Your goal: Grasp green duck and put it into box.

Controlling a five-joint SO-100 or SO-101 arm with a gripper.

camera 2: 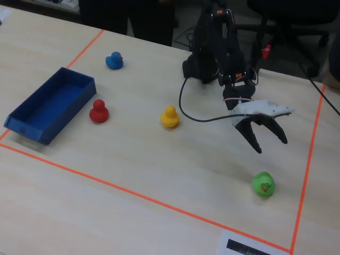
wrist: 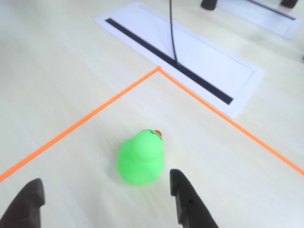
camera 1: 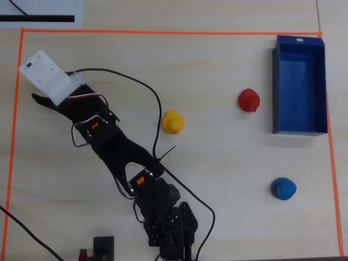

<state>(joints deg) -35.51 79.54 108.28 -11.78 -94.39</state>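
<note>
My gripper (camera 2: 270,145) spread wide, empty, hanging above green duck (camera 2: 263,184) near table's taped corner; I see duck (wrist: 141,158) just ahead of black fingertips (wrist: 183,194) in wrist view. Blue box (camera 2: 50,104) at opposite table edge, red duck (camera 2: 98,111) beside it. Yellow duck (camera 2: 169,117) mid-table.

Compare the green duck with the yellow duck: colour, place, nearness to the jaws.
The green duck is lime green; the yellow duck is yellow. In the fixed view, green sits near the orange tape corner, yellow mid-table. Green lies just ahead of the open gripper; yellow lies well off to its side. Both stand upright, ungrasped, outside the box.
</note>
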